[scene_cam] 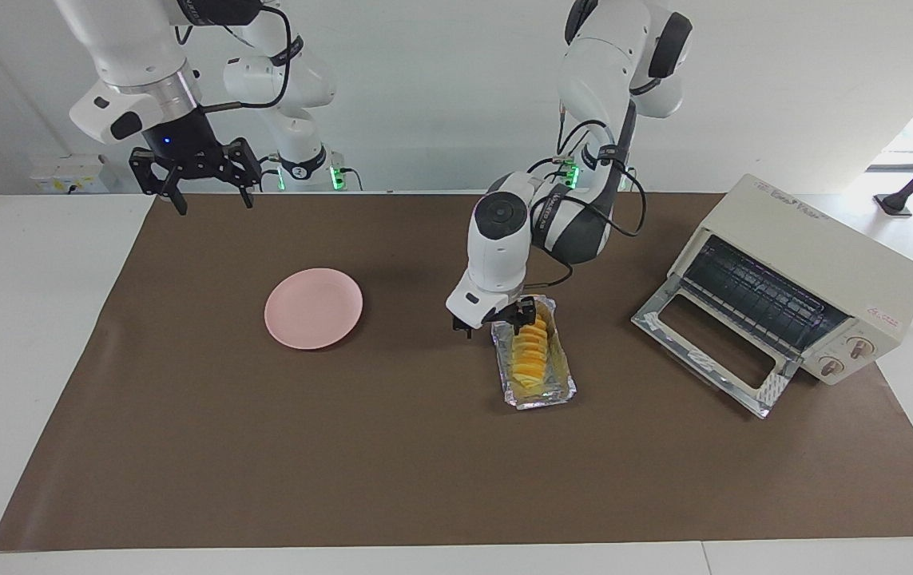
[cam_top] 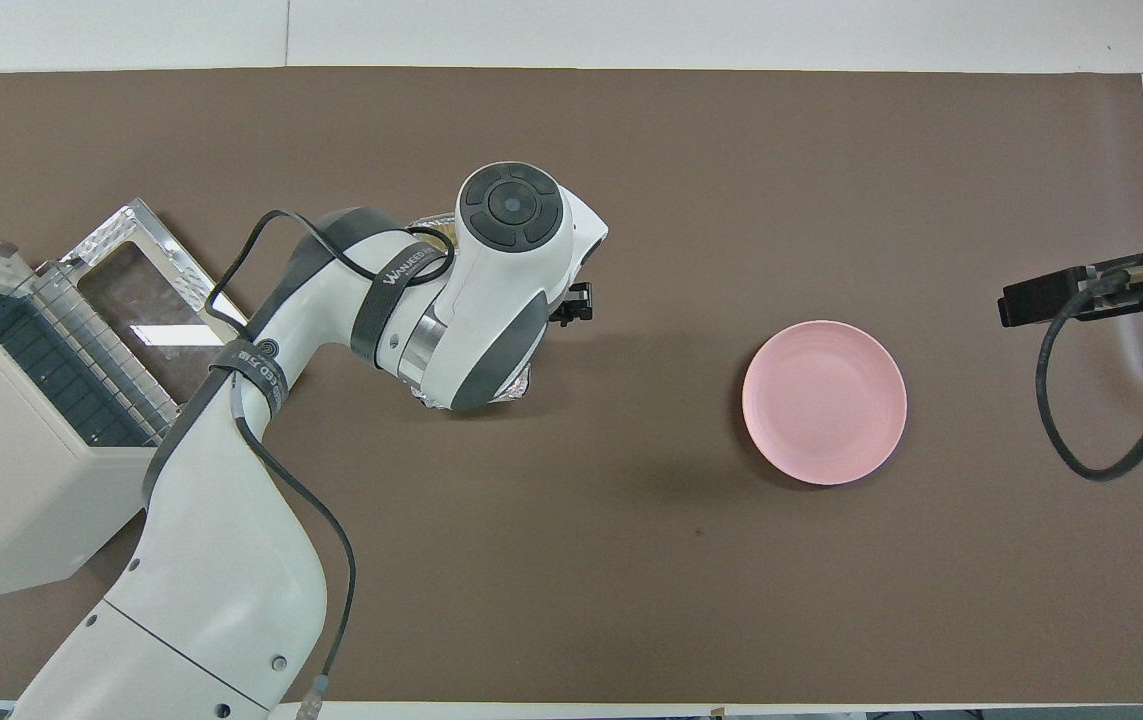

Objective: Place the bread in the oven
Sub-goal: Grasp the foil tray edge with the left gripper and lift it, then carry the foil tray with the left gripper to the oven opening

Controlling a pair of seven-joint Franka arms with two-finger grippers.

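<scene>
Two claws, one job. Nearest the robots: right claw high over the tabletop edge, spread wide, empty, waiting. Farther out: left claw low, wide open astride the side rim of the bread's foil tray, long axis running away from the robots, oven open alongside.

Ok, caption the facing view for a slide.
Left gripper open at the bread in its foil tray; oven door down.

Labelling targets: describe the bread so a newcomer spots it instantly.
Find the cream oven with its door dropped open at the left arm's end of the brown mat. Beside it sits a crinkled foil tray. The bread is the row of yellow-orange slices inside, unlike the bare pink plate.
</scene>
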